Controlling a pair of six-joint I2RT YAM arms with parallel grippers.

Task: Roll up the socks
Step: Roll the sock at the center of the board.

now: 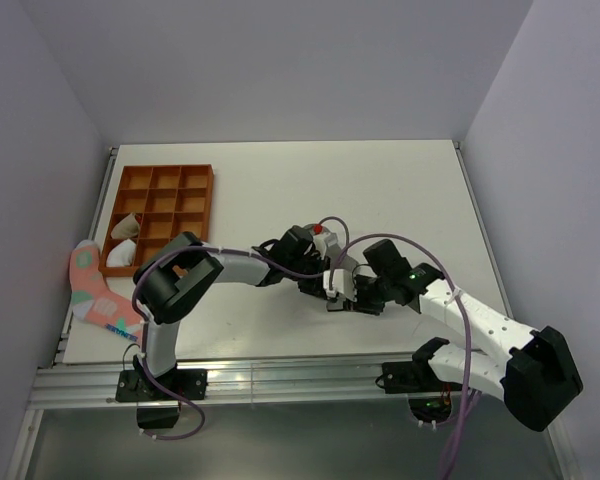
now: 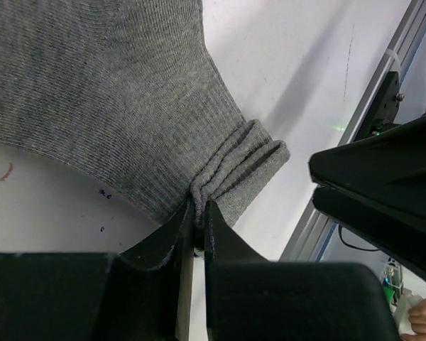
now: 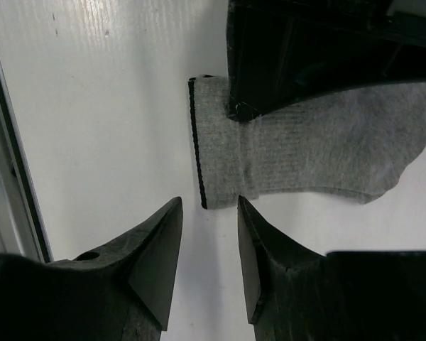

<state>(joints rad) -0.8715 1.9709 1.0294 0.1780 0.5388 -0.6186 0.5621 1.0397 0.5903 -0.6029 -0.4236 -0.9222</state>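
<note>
The left tool (image 2: 197, 212) is clamped on a bunched fold at the cuff of the grey sock (image 2: 113, 92), which lies mid-tabletop (image 1: 400, 190); this seems to be the start of the roll. The right tool (image 3: 209, 213) hangs with its jaws apart just beside the cuff's dark edge, and next it should pin that end. Overhead, the arms (image 1: 240, 268) hide part of the sock.

The tray (image 1: 166, 169) sits at the far left of the tabletop (image 1: 380, 190), with 2 rolled bundles (image 1: 126, 225) in its near-left compartments. A spare sock (image 1: 90, 285) lies just before it, at the tabletop's left edge. Mid-tabletop, the left end effector (image 2: 197, 213) pinches the sock (image 2: 113, 92) at its folded cuff. The right end effector (image 3: 209, 234), fingers apart, is just beside that cuff.
</note>
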